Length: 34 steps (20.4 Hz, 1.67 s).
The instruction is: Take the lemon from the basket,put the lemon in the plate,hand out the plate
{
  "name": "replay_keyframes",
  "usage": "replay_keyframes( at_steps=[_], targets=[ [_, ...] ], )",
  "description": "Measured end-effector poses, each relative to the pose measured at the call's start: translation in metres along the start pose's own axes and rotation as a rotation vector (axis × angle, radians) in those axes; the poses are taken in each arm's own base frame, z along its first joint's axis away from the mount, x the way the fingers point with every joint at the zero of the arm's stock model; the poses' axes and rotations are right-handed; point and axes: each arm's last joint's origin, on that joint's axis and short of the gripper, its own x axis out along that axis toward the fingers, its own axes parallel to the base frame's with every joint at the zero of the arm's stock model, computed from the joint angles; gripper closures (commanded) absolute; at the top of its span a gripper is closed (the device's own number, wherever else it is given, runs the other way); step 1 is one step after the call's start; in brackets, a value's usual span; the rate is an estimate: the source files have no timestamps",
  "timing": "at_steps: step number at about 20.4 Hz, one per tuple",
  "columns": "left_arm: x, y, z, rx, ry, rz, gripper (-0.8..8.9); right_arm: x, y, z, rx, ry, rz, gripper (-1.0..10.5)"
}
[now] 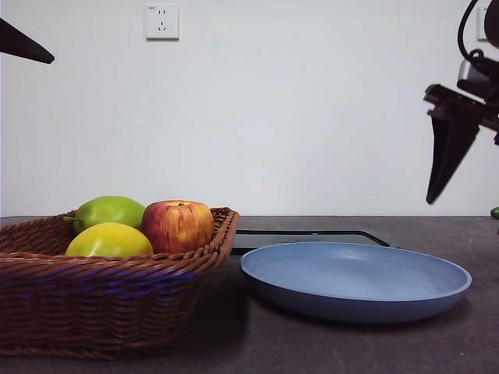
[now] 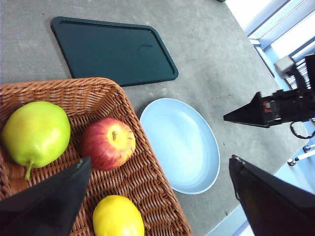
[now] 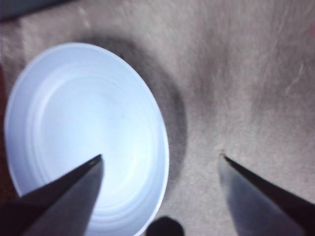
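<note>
No readable text anywhere; the wall socket [image 1: 162, 22] bears perhaps a tiny, illegible mark.

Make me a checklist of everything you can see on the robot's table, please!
Surface: dark grey table, matte and a little scuffed.
Job's things: lemon lies in the wicker basket; blue-grey plate sits beside the basket with nothing on it.
Clutter: green fruit and red apple share the basket; black tray lies flat beyond the plate.
Grippers: left gripper is open above the basket's edge, holding nothing; right gripper is open above the plate's rim, holding nothing.
Cables: a black cable loops on the arm at the front view's right edge.
Surroundings: white wall with a socket.
</note>
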Motion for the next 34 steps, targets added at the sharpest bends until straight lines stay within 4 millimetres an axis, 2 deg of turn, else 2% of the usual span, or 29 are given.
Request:
replay_keyframes(
  at_steps=[6,10,13,19,22,24,27,31,34],
  targets=[
    [0.0,0.0,0.0,0.0,0.001,0.0,3.29,0.036,-0.009,0.001,0.001,0.125,-0.024,5.9],
    [0.0,0.0,0.0,-0.002,0.004,0.001,3.29,0.057,-0.009,0.002,-0.007,0.174,0.017,6.9],
    [0.0,0.0,-0.001,-0.006,0.01,0.002,3.29,0.061,-0.007,0.004,-0.02,0.168,0.024,7.0],
    [0.0,0.0,-0.001,-0.006,0.009,0.005,3.29,0.065,-0.008,0.004,-0.019,0.176,0.025,9.2],
    [0.0,0.001,-0.001,-0.008,0.006,0.023,3.29,0.065,-0.006,0.004,-0.019,0.18,0.057,9.4],
    [0.0,0.002,-0.005,-0.026,0.037,0.032,3.29,0.059,-0.004,0.004,-0.018,0.173,0.101,9.4],
    [0.002,0.0,-0.015,-0.059,0.13,0.047,3.29,0.038,0.005,0.006,-0.032,0.1,0.121,9.4],
    [0.01,-0.017,-0.027,-0.003,0.221,0.055,3.29,0.005,0.013,0.005,-0.059,-0.018,0.131,9.4],
    [0.024,-0.031,-0.041,0.079,0.294,0.194,3.29,-0.02,0.018,0.005,-0.071,-0.102,0.171,9.4]
  ],
)
